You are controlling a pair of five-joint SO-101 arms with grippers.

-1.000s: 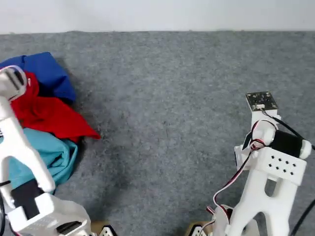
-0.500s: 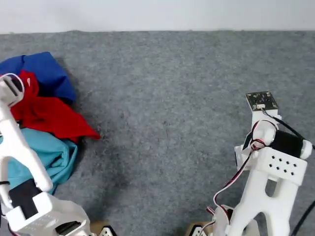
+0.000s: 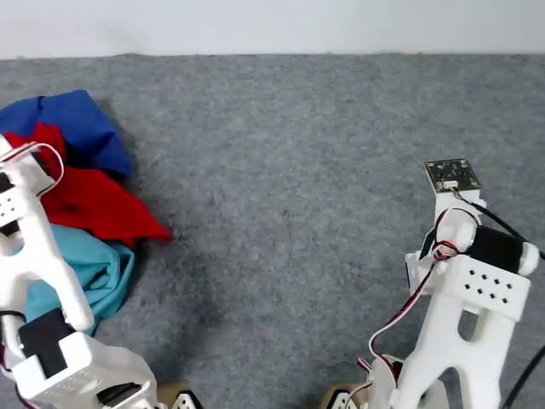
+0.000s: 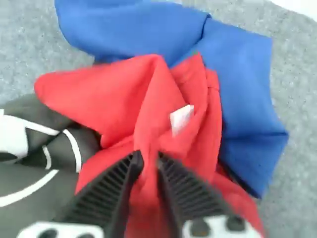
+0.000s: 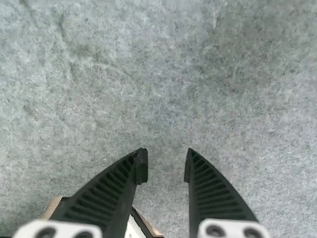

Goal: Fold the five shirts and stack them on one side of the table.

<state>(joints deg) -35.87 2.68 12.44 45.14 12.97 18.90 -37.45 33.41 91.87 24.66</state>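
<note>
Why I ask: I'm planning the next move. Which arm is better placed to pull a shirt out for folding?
Left. The left fingers pinch a fold of the red shirt; the right fingers hang open over bare table, away from the shirts.

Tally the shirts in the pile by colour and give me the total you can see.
blue shirt: 1
red shirt: 1
teal shirt: 1
dark shirt with white markings: 1
Total: 4 shirts visible
</note>
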